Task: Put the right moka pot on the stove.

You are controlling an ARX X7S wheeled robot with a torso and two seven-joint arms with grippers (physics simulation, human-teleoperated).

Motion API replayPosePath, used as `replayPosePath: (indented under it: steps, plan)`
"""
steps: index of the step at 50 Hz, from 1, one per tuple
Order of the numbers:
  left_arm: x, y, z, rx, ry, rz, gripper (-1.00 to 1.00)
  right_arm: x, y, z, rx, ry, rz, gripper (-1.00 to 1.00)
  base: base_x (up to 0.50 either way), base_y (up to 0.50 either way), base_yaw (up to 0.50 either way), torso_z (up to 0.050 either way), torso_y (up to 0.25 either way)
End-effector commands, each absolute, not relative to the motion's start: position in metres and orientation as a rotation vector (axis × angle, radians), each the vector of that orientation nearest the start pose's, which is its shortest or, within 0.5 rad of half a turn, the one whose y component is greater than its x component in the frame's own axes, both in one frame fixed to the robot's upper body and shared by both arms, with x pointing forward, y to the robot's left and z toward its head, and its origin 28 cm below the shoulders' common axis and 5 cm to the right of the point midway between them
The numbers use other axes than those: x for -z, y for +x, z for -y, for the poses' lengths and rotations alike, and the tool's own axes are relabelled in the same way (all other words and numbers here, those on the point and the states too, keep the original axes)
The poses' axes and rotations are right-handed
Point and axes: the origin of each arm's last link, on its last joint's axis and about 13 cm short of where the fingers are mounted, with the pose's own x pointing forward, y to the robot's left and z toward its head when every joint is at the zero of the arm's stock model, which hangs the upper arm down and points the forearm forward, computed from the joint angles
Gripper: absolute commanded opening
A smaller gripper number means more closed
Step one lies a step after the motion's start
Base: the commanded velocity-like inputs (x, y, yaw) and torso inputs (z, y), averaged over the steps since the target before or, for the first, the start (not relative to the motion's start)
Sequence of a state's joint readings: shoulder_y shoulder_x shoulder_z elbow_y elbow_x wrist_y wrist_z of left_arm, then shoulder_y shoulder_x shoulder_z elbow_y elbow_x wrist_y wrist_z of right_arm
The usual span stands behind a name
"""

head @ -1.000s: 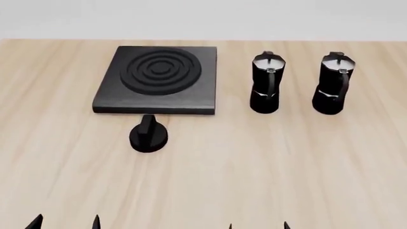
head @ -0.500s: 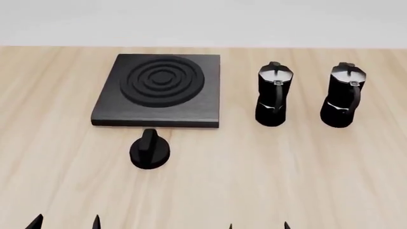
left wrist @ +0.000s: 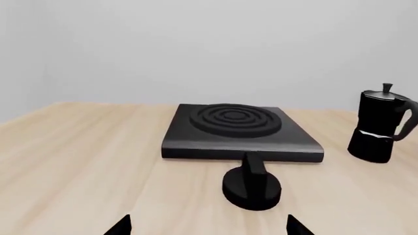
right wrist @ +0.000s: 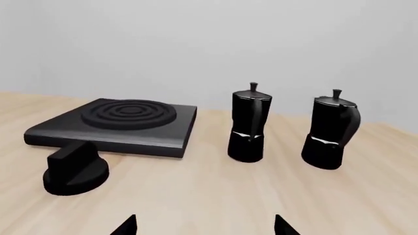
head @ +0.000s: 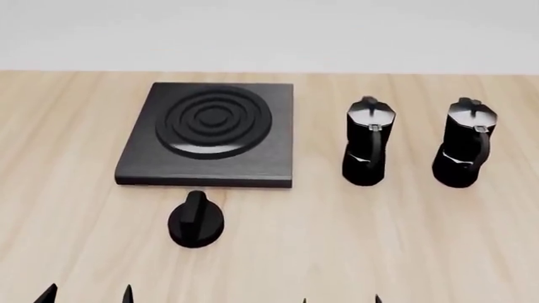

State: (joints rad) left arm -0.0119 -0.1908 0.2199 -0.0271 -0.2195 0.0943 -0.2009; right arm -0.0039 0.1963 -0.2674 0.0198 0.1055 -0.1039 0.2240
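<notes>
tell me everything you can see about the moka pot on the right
The right moka pot is small, black and faceted, with a glossy grey lid topped by a knob and a black handle. It stands upright on the wooden table, lid shut, beside its twin, apart from it. Nothing else touches it.

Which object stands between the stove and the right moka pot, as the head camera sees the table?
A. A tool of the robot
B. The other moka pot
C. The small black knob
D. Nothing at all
B: in the head view the other moka pot stands upright between the stove and the right moka pot, while the knob lies in front of the stove.
</notes>
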Motion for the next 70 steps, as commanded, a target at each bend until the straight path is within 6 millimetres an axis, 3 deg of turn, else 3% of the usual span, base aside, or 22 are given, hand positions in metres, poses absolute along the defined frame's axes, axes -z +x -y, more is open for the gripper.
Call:
replayPosePath:
  steps: [1,70]
  plan:
    - [-0.0121,0.2086,-0.2083,0.007,-0.038,0.033,1.0,-0.0093,0.2042,0.0908,-0.043,-0.075,0.046,1.0,0.15,0.02,0.0,0.0,0.0]
    - [-0.0116,0.2088,-0.2071,0.005,-0.034,0.036,1.0,-0.0091,0.2039,0.0929,-0.042,-0.077,0.046,1.0,0.15,0.01,0.0,0.0,0.0]
